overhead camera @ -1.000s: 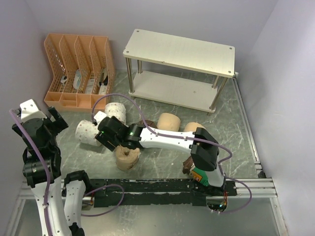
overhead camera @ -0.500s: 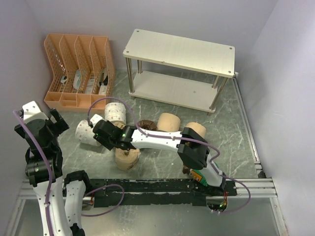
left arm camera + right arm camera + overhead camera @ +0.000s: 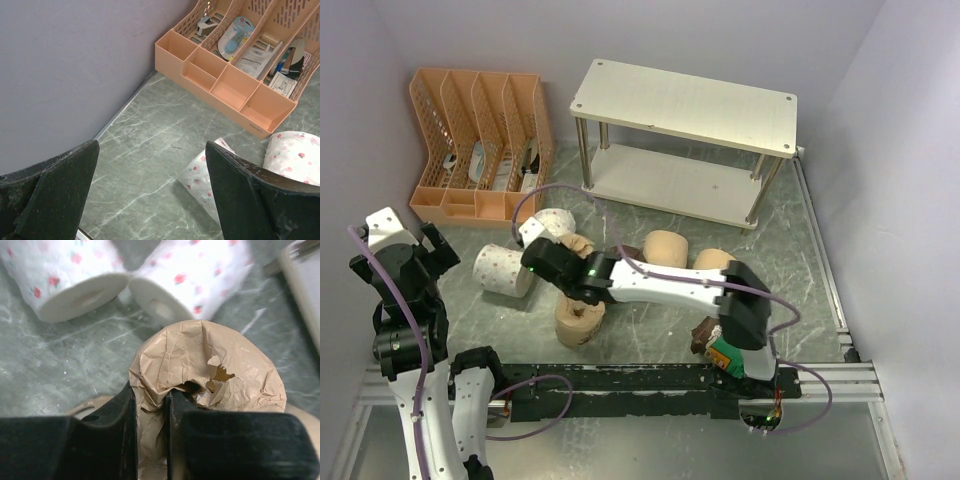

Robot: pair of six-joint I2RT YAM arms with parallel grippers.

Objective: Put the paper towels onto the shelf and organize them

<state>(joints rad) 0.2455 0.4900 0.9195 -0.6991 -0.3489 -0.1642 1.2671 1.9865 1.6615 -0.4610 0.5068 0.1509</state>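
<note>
Pinching crumpled paper end of tan roll (image 3: 215, 370) with right tool (image 3: 150, 400), beside two white rolls (image 3: 75, 275), well apart from shelf (image 3: 685, 105). Better to lift clear of neighbours, carry gently lest paper tear, set at a board's far end. Holding nothing in wide-spread left tool (image 3: 150, 147). Reading no writing; only red flower print.

The shelf (image 3: 685, 105) top board is open from above. Lower tier: entry from the front, between the legs. Centre frame: obstructed by paper towels (image 3: 665, 247) and the right arm (image 3: 660, 285) lying across them, a tan roll (image 3: 210, 370) clamped. Upper left: orange organizer (image 3: 480, 140).
</note>
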